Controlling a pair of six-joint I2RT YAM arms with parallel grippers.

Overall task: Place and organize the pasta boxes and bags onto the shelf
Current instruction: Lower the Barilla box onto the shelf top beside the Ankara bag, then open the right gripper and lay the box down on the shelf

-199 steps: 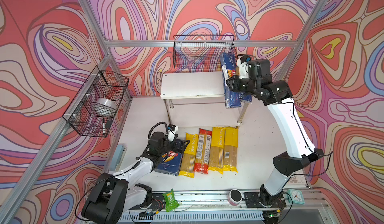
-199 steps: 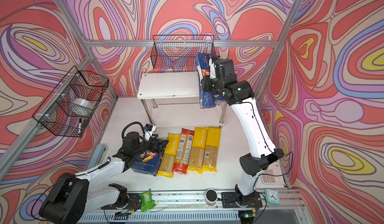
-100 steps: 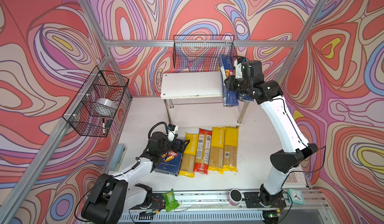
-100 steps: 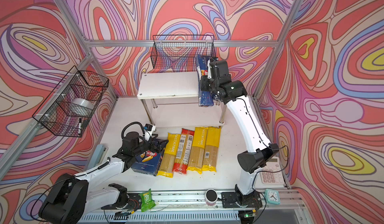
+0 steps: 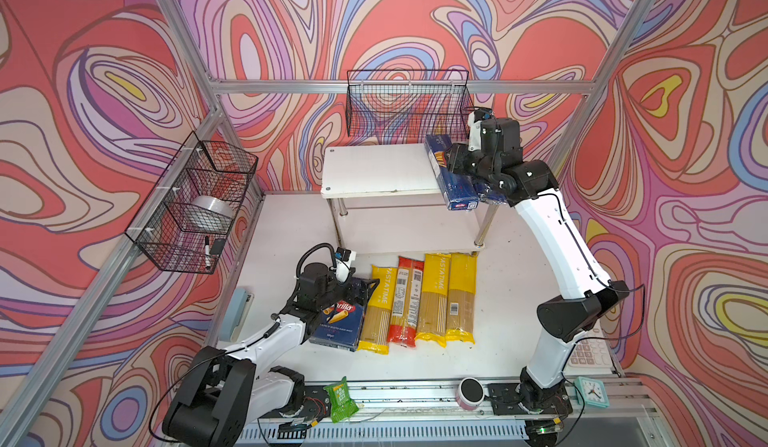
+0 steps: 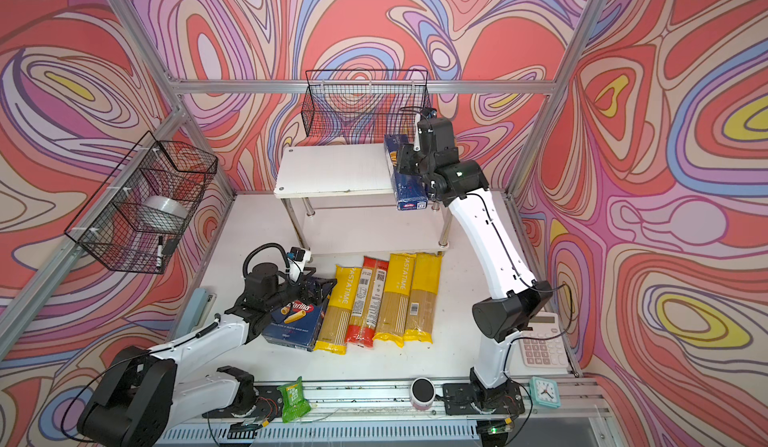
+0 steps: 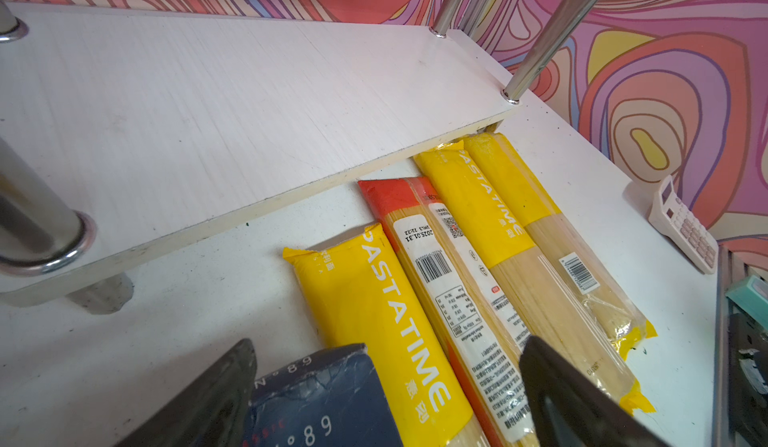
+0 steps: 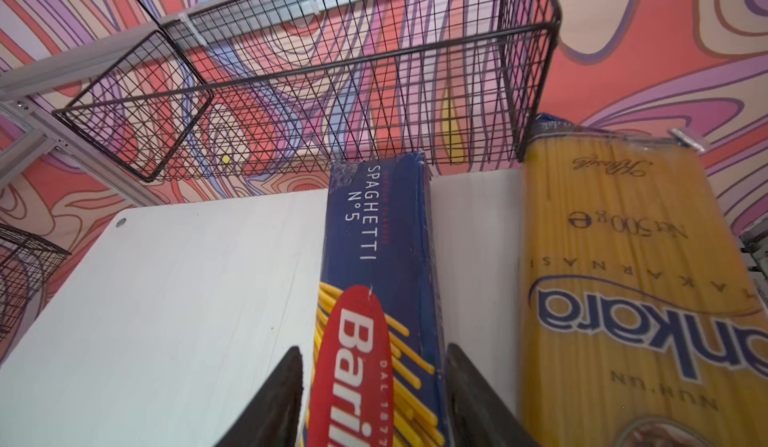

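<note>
- My right gripper (image 8: 374,347) is up at the shelf (image 5: 374,170), over the right end of its top board. Its jaws stand released on either side of the narrow spaghetti box (image 5: 457,191).
- In the right wrist view a sliver of white board shows between one jaw and the box, so nothing is gripped.
- The spaghetti box lies flat on the top board, lengthwise front to back. Its near end sticks out past the board's front edge in both top views.
- Just beside it, closer to the right edge, lies a spaghetti bag (image 8: 631,278) with blue lettering. A strip of bare board separates the two, and my right arm covers most of the bag from above.
- My left gripper (image 5: 361,285) is low over the worktop (image 5: 507,283), its jaws spread wide — released — at the far end of the wide pasta box (image 5: 338,324).
- That wide box lies flat on the worktop in front of the shelf, at the left of a row.
- To its right lie a red-ended bag (image 5: 405,299) and three yellow-ended bags (image 5: 434,295), side by side and touching.
- The two rightmost bags reach the lower board's front edge — seen in the left wrist view.
</note>
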